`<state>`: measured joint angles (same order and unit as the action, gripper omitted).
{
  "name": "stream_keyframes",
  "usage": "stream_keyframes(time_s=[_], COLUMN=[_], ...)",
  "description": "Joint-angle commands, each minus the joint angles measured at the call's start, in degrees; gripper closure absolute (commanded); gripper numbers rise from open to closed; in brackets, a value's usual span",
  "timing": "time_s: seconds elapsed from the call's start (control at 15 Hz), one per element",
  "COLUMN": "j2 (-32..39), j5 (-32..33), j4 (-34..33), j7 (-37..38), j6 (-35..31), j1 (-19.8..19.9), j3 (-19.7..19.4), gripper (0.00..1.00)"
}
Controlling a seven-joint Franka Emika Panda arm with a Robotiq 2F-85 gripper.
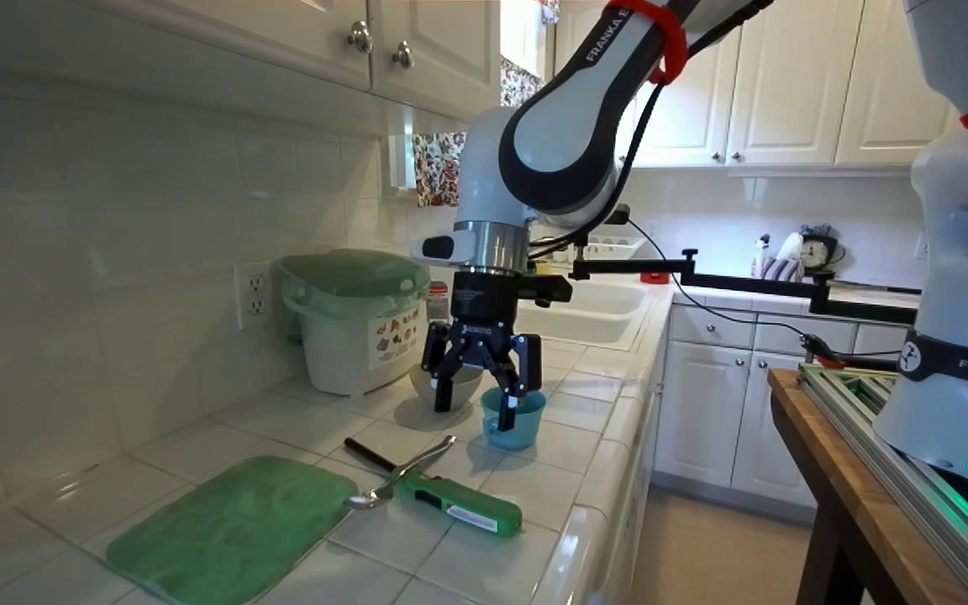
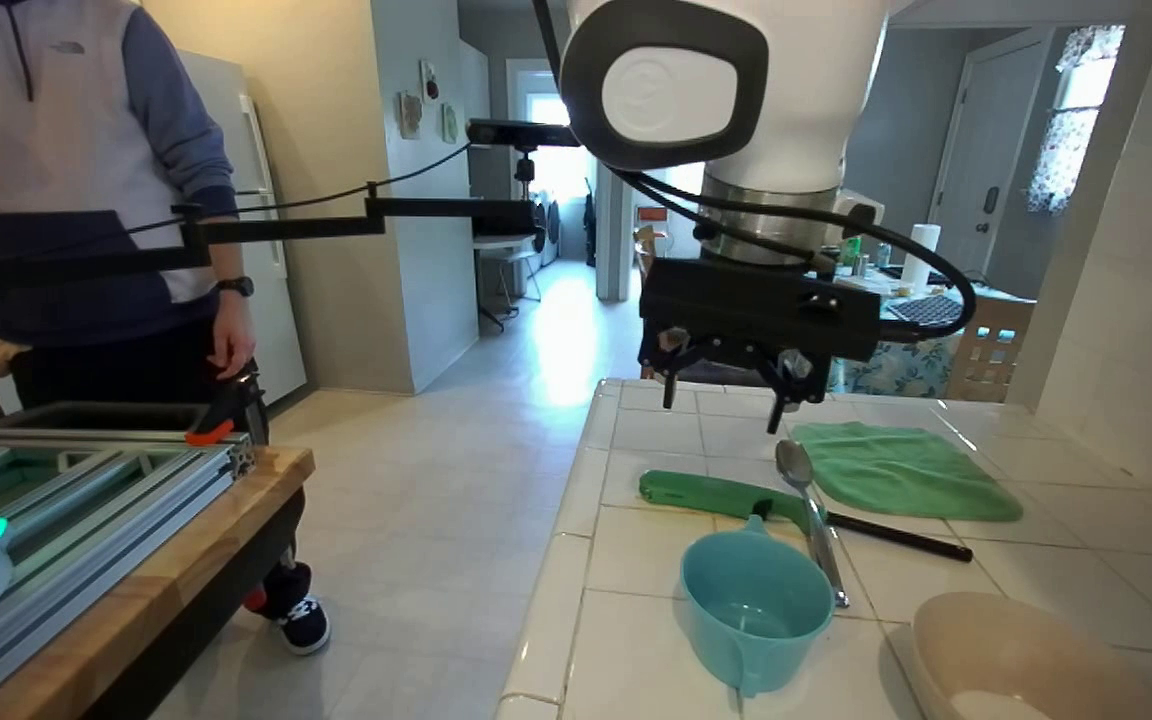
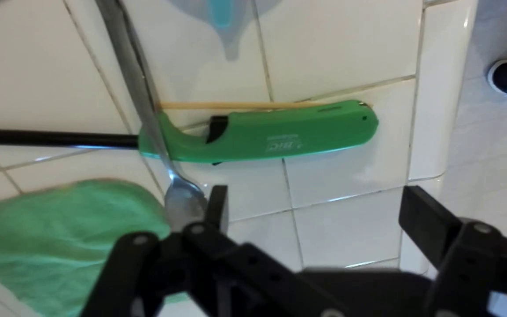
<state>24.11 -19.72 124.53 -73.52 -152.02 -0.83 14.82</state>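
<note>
The green lighter (image 3: 253,136) lies flat on the tiled counter (image 3: 350,224), below the gripper (image 3: 315,200) and, in the wrist view, just past its fingertips. The gripper hangs above the tile with its jaws spread wide, only air between them. A metal spoon (image 3: 141,83) rests across the lighter where the black nozzle meets the green body; its bowl end shows beside the finger on the left of the wrist view. A thin tan stick (image 3: 236,105) lies along the lighter's trigger side, partly hidden. The lighter's butt points to the rounded front edge (image 3: 442,88), a strip of tile between them; the nozzle points toward the tiled wall (image 1: 156,294). A green cloth (image 3: 68,246) lies flat at the spoon's bowl end; whether they touch I cannot tell. On the lighter's opposite side, across a band of tile, stands a light blue cup (image 2: 756,600), one tab turned toward the lighter, with a pale bowl (image 2: 1036,640) near it on the wall side. Farther along are a green-lidded bin (image 1: 358,328) and the sink (image 1: 581,328). Past the front edge, floor (image 2: 406,560) separates the counter from a wooden bench (image 1: 862,496) bearing the arm's base; a person (image 2: 66,180) stands near that bench.
</note>
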Motion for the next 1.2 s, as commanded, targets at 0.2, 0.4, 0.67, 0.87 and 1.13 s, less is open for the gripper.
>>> stream_keyframes(time_s=[0.2,0.4,0.67,0.87,1.13], j2=[1.5,2.3,3.4,4.8,7.5], j5=[2.4,5.4,12.2,17.0,23.9], j4=[-1.1,-2.1,-4.3,-6.1,-9.1], j7=[2.2,3.0,6.3,8.9,14.9], j6=[-1.3,-3.6,-4.5,-3.5,-3.7], j1=[0.8,0.4,-0.6,-1.1,-3.3], j3=[0.7,-0.2,-1.9,-2.9,-6.1], gripper=[0.0,0.0,0.0,0.0,0.0])
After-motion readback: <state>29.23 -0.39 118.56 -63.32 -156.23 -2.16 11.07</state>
